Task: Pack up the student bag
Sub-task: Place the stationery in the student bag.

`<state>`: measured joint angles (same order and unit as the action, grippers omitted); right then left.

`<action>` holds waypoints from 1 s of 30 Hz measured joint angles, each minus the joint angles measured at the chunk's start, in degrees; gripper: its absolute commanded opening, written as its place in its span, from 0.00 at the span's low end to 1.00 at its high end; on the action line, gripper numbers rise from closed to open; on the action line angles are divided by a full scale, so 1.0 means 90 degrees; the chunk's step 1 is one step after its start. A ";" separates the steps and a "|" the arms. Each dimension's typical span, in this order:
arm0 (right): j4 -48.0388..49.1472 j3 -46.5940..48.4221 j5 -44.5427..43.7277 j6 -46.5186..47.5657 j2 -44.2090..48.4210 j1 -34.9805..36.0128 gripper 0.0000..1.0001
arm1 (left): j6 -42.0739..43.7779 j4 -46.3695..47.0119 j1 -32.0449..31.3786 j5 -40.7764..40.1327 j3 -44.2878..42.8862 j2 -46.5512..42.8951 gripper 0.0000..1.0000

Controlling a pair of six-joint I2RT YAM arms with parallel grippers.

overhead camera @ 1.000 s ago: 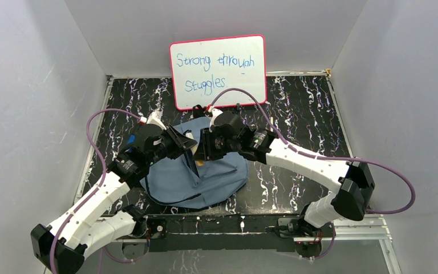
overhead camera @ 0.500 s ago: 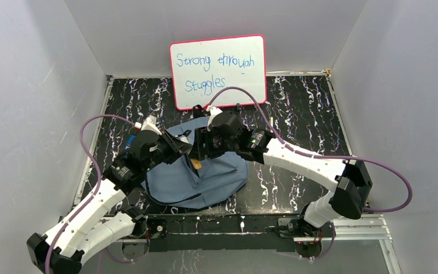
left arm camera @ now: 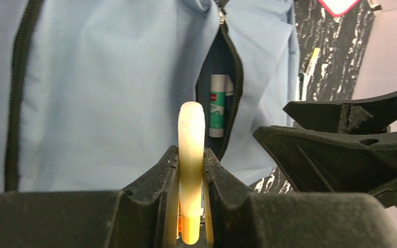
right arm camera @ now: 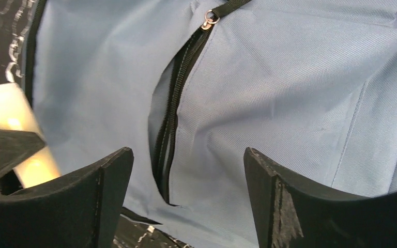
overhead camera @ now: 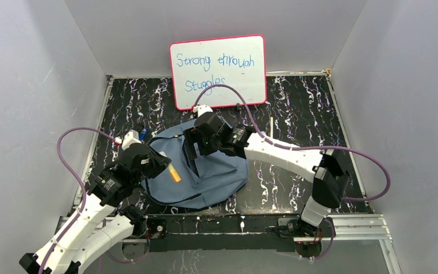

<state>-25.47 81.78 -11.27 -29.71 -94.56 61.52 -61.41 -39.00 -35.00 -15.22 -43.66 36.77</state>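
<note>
The student bag (overhead camera: 214,174) lies flat in the middle of the table, grey-blue with dark zippers. Its front pocket (left arm camera: 222,98) gapes open, and a white-and-green tube (left arm camera: 217,106) shows inside. My left gripper (left arm camera: 191,155) is shut on a cream-yellow stick (left arm camera: 191,134), which it holds just over the bag's left part (overhead camera: 174,173). My right gripper (right arm camera: 187,155) hangs open above the zipper slit (right arm camera: 169,129), with nothing between its fingers. From above, the right gripper (overhead camera: 193,147) sits over the bag's upper middle.
A pink-framed whiteboard (overhead camera: 218,71) with writing leans on the back wall. A thin pencil (overhead camera: 271,124) lies on the marbled table to the right of the bag. A small blue object (overhead camera: 142,135) lies by the bag's left edge. Grey walls close in on both sides.
My left gripper has drawn back down and to the left with the yellow stick. The right gripper's jaws have widened, and it has shifted left over the bag.
</note>
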 measured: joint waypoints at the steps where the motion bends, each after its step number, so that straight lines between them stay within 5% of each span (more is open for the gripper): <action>1: -0.0049 0.0036 -0.0053 0.0046 -0.0073 0.0015 0.89 | -0.0019 -0.0112 0.0000 -0.0061 0.0000 -0.0034 0.00; 11: -0.0561 0.0908 -0.0614 0.0488 -0.1137 0.0138 0.84 | -0.0119 -0.0437 0.0000 -0.0226 0.0083 -0.0415 0.00; 23: -0.1086 0.1224 -0.1331 0.0680 -0.1647 0.0304 0.31 | -0.0236 -0.0121 0.0000 -0.0136 0.0284 -0.0512 0.00; 30: -0.1032 0.1020 -0.1326 0.0534 -0.1309 0.0301 0.09 | -0.0206 0.0731 0.0000 0.0002 0.0321 0.0202 0.00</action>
<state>-34.76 90.96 -23.20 -24.91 -106.34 64.23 -63.26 -32.42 -35.00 -15.20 -40.77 38.59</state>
